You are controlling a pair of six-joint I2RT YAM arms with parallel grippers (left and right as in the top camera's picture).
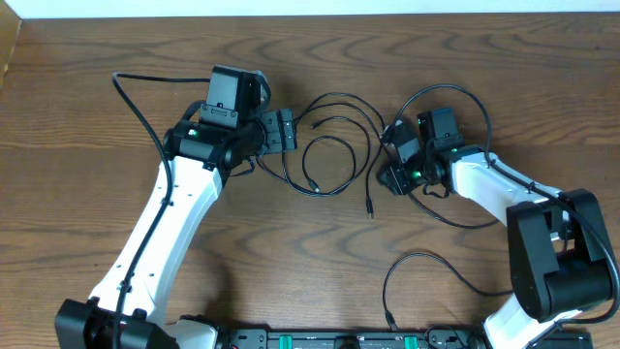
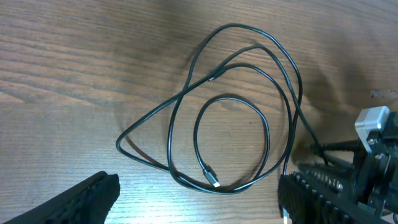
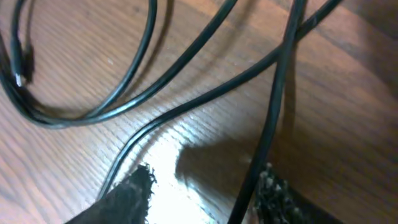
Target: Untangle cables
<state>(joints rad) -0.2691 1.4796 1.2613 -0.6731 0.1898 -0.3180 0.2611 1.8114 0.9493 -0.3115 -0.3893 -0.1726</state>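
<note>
Left fingers (image 2: 87, 196) hung wide open over the cables (image 2: 231, 98) looped on the tabletop (image 1: 58, 194); right fingers (image 3: 130, 193) straddled one strand (image 3: 273, 112), likely to pull it free. Gripped or not, couldn't tell.

Cables (image 1: 334, 96): thin black cord, lying loose and flat on the wood at upper centre of the overhead frame. Not bundled. Strands form several overlapping loops, a small oval loop (image 2: 231, 98) inside wider ones, with crossings at the upper left of the oval. Whether this is one cord or several cannot be told. One plug (image 2: 212, 181), silver-tipped, lies inside the oval's lower edge. A second end (image 1: 370, 209) points toward the bottom of the frame, lower right of the loops. In the right wrist view, strands (image 3: 275, 93) cross at upper right.
</note>
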